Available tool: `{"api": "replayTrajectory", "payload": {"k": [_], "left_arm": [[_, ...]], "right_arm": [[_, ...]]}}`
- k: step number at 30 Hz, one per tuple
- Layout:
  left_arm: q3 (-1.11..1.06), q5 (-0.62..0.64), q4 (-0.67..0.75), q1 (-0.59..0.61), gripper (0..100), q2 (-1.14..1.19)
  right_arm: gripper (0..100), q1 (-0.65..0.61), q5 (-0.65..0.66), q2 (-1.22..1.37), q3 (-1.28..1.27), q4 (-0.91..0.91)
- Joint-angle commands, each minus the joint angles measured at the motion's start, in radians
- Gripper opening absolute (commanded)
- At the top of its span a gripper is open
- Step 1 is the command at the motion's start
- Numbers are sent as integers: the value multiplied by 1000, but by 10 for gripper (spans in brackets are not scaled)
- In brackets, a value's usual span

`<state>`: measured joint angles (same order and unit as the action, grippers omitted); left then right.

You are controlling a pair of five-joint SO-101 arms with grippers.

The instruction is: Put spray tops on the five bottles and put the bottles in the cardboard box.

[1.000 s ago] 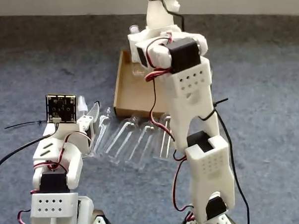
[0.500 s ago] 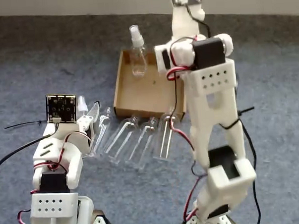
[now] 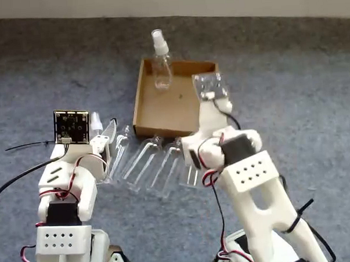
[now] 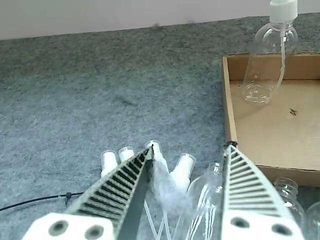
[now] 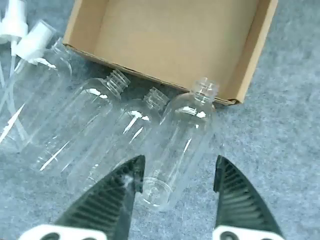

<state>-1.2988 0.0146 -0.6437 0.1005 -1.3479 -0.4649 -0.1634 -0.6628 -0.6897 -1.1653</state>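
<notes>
Hovering over a capless bottle (image 5: 182, 125) with right gripper (image 5: 180, 162) half open, empty; likely light, slick, crushable, so best pinched mid-body. Likewise left gripper (image 4: 190, 148), half open, holding nothing.

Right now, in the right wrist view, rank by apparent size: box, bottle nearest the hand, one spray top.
1. Box, largest, though cropped by the frame.
2. Bottle; nearer the camera, which inflates it.
3. Spray top, smallest, also partly cropped.
</notes>
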Motion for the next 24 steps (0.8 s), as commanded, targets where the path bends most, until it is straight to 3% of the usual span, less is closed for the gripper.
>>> {"api": "replayTrajectory", "payload": {"k": [1, 5, 8, 12, 16, 24], "left_arm": [[8, 6, 20, 4, 207, -2], [8, 6, 20, 4, 207, -2], [8, 6, 20, 4, 207, -2], [8, 6, 20, 4, 207, -2], [8, 6, 18, 4, 207, -2], [8, 6, 18, 4, 207, -2]], "right_arm": [[186, -33, -18, -62, -71, 113], [280, -38, -32, -24, -79, 113], [338, -38, -135, 21, -79, 113], [341, -38, -212, 91, -79, 142], [340, -33, -218, 162, -81, 249], [339, -31, -218, 248, -81, 263]]}}
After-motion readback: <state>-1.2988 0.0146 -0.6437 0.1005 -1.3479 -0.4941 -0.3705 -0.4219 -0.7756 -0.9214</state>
